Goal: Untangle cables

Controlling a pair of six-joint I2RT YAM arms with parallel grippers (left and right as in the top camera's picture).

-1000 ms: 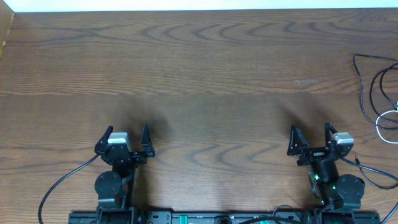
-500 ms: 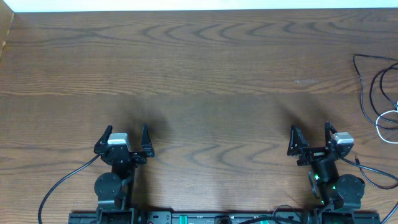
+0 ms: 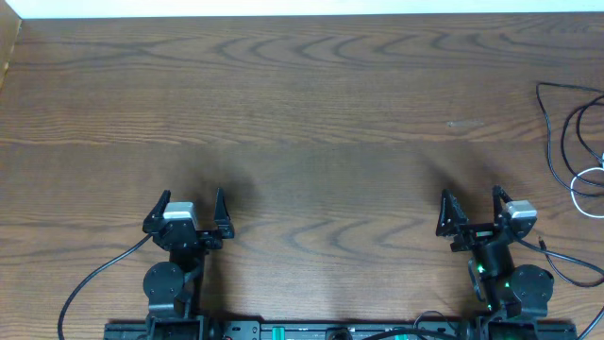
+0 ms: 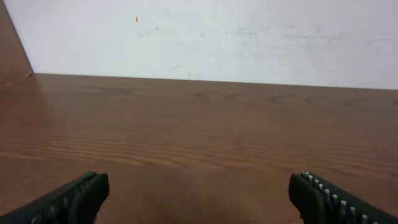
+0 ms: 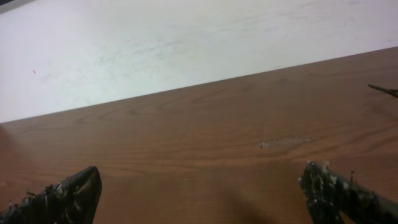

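Nothing moved, L gripper (image 3: 193, 203), R gripper (image 3: 470, 203) both spread wide, thin looping cables (image 3: 566, 142) far right on wood-grain table (image 3: 302, 113)

Worktop (image 3: 311, 113): dark brown wood grain, matte, with wide arching grain lines, fills most of the overhead view. Small pale scuff (image 3: 465, 123) on it right of centre, also visible from the right wrist view. Far edge meets a plain white wall (image 4: 249, 37), faintly smudged, with a tiny red speck (image 4: 137, 19) high on its left part. Brown wooden side panel (image 4: 13, 46) stands at the far-left corner, butting against the wall. Light is even and soft, with a mild sheen on the wood.
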